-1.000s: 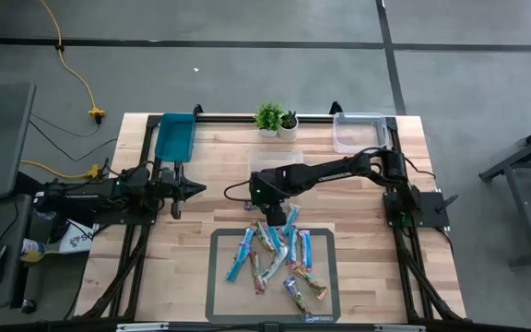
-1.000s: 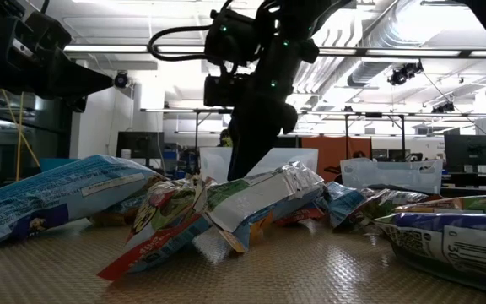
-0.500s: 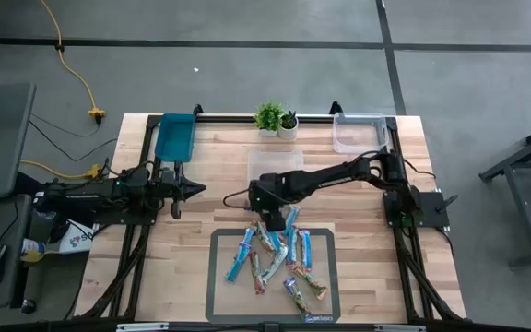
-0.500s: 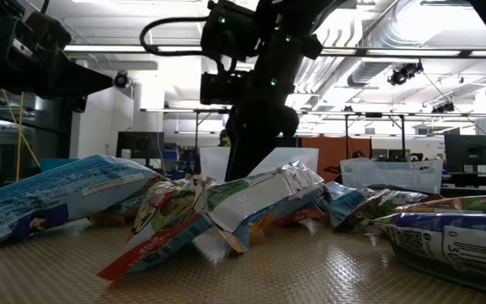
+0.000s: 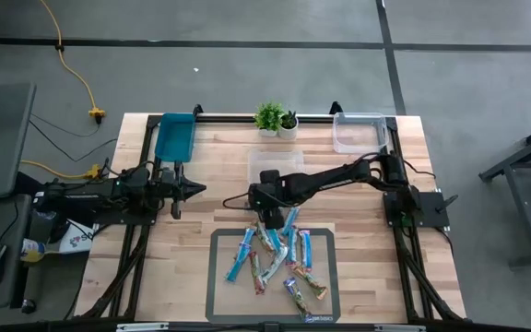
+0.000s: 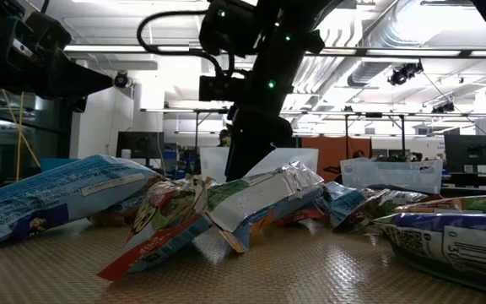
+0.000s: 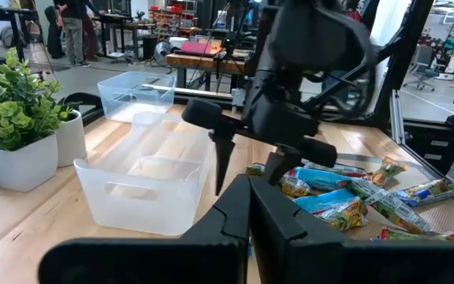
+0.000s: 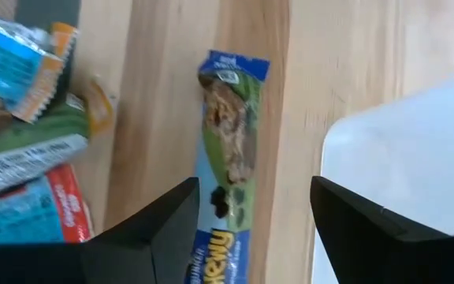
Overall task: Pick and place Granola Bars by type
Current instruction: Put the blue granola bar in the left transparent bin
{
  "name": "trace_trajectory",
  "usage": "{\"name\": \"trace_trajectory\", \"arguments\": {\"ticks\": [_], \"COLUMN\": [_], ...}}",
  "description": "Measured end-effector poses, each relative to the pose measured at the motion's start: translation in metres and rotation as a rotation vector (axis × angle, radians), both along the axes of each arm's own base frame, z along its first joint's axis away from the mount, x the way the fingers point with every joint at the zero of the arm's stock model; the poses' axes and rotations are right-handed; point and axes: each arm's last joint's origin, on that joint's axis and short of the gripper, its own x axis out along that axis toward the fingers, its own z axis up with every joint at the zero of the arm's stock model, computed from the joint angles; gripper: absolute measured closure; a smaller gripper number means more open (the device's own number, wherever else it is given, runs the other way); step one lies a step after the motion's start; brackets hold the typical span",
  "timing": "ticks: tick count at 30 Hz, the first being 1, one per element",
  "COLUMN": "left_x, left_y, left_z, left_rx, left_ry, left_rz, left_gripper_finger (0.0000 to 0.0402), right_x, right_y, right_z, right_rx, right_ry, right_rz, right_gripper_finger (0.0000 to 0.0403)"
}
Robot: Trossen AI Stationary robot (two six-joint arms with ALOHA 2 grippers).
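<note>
Several Granola Bars lie heaped on a dark mat at the table's near middle; their wrappers are mostly light blue, some green or red. One green-and-blue bar lies flat on the bare wood just past the mat's far edge. My right gripper hangs open above it, slanting down, with a finger on either side and touching nothing. It also shows from above and in the left wrist view. My left gripper waits shut at the table's left, pointing level.
A clear bin stands just beyond my right gripper, close to its fingers. A second clear bin is at the far right and a blue bin at the far left. Two potted plants stand at the far edge.
My right gripper has turned a little at the wrist. It has stayed open over the far edge of the heap. The bars have not moved.
</note>
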Motion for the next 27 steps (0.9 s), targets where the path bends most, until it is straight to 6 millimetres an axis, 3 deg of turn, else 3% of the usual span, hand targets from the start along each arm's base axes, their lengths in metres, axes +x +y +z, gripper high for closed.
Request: {"name": "trace_trajectory", "arguments": {"ticks": [16,27], "left_x": [0.000,0.000], "left_y": [0.000,0.000], "left_z": [0.000,0.000], "left_rx": [0.000,0.000], "left_ry": [0.000,0.000], "left_rz": [0.000,0.000], "left_gripper_finger": [0.0400,0.0400], "right_x": [0.005,0.005], "right_y": [0.019,0.050], "right_z": [0.003,-0.027], "right_rx": [0.033,-0.199], "right_ry": [-0.102,-0.027], "right_rz": [-0.086,0.026], "right_gripper_finger": [0.0176,0.0176]}}
